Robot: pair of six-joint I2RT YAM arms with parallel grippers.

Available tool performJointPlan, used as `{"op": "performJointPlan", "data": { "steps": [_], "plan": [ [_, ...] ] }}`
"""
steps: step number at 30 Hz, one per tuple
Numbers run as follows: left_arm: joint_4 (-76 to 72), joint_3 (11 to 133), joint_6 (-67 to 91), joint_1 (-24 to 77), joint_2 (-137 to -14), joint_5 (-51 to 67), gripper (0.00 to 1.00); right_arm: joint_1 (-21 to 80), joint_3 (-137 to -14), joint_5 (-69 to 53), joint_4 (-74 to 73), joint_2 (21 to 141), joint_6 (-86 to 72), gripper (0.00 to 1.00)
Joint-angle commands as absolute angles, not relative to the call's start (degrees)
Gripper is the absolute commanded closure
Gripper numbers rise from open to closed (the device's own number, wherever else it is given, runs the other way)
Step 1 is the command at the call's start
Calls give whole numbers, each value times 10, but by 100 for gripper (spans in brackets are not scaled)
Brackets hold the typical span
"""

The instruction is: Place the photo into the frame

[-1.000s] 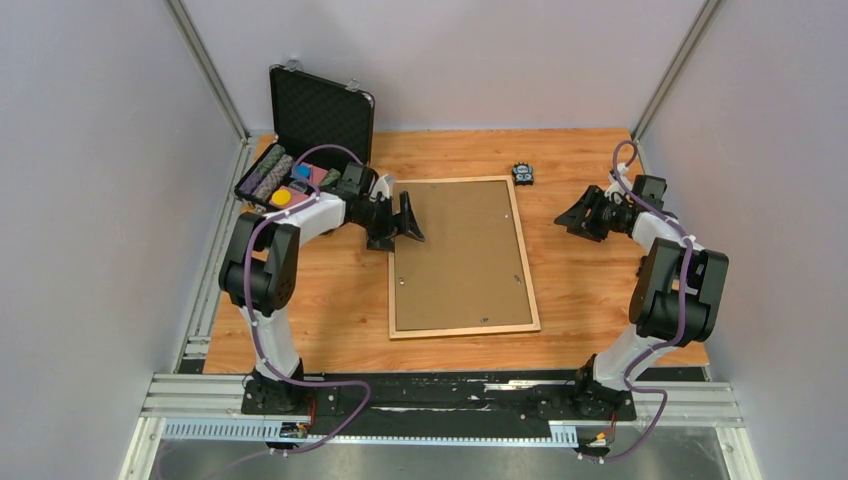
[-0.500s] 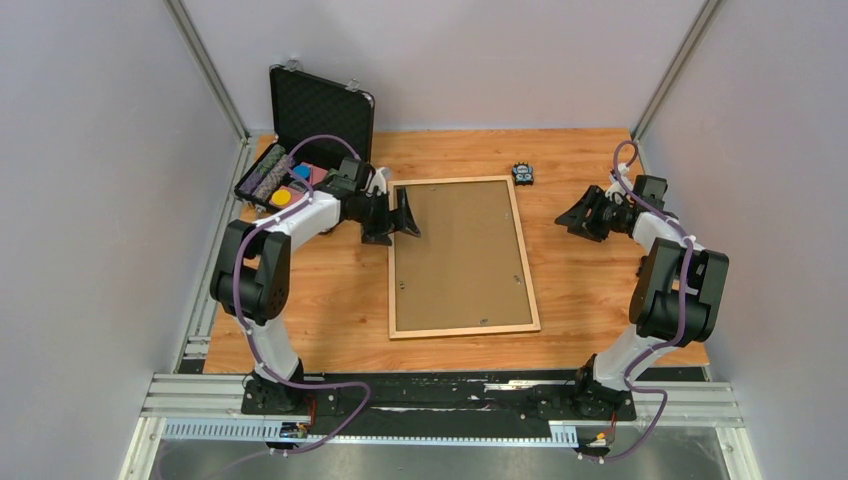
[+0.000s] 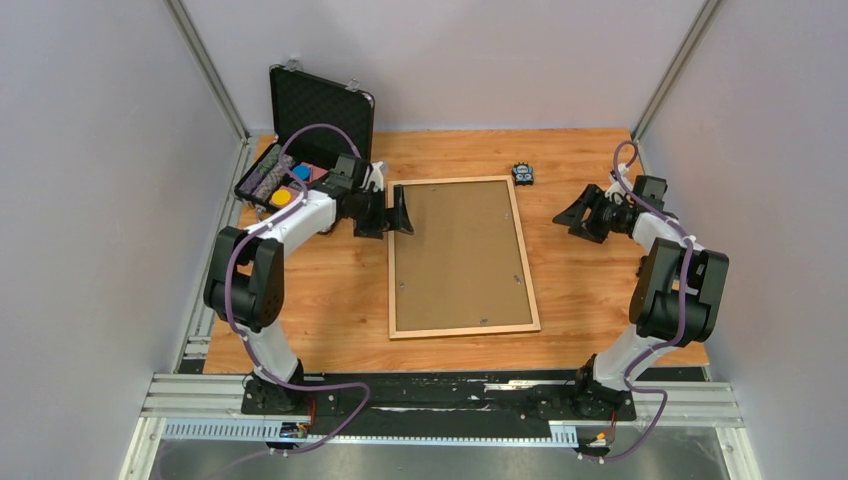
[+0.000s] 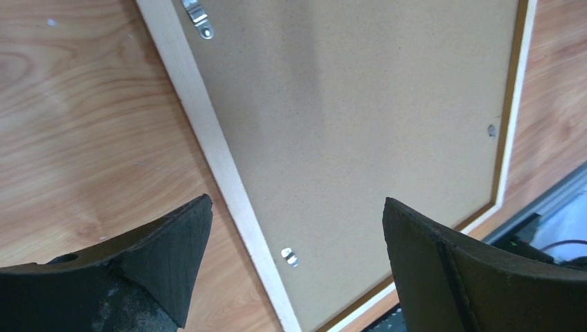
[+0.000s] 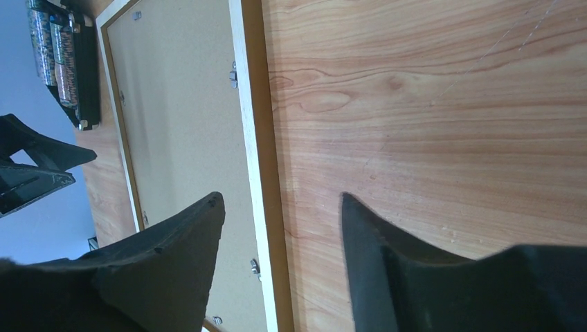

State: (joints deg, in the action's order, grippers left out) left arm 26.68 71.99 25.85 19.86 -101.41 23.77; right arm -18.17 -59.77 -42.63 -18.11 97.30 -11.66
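The frame (image 3: pixel 465 328), thin light-brown moulding, lies face down in the middle of the table with the brown backing board (image 3: pixel 460 255) filling it. The photo is not visible in any view. My left gripper (image 3: pixel 398 213) is open and empty, hovering over the frame's left rail near its far end. In the left wrist view (image 4: pixel 296 204) the pale rail (image 4: pixel 208 131) and the board (image 4: pixel 360 104) show between the fingers. My right gripper (image 3: pixel 572 218) is open and empty, to the right of the frame. The right wrist view (image 5: pixel 281 197) shows the frame's right rail (image 5: pixel 253 159).
An open black foam-lined case (image 3: pixel 320 115) with coloured items stands at the back left, just behind my left arm. A small black object (image 3: pixel 523 173) lies beyond the frame's far right corner. Small metal clips (image 4: pixel 289 256) sit along the board's edges. Walls close in on both sides.
My left gripper has drawn back a little toward the far left, along the frame's left rail. The right arm has barely moved. The frame stays put.
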Motion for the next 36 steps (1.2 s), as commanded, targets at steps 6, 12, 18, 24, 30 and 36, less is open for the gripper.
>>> {"op": "performJointPlan", "data": {
  "steps": [6,12,18,24,30,36],
  "plan": [
    [272,726,145,200,-909,134,0,-163,-596,-419,-164,919,-111,22],
    [263,710,94,200,-873,104,0,-101,-613,-340,-170,889,-83,9],
    [261,705,78,200,-884,85,0,-9,-642,-244,-171,903,-35,8],
    [255,712,89,200,-942,80,0,74,-671,-171,-165,949,-3,9],
    [273,742,102,200,-1017,83,4,93,-699,-165,-164,1007,-3,10],
    [273,767,113,200,-1077,115,14,93,-699,-153,-156,1039,-3,13]
  ]
}}
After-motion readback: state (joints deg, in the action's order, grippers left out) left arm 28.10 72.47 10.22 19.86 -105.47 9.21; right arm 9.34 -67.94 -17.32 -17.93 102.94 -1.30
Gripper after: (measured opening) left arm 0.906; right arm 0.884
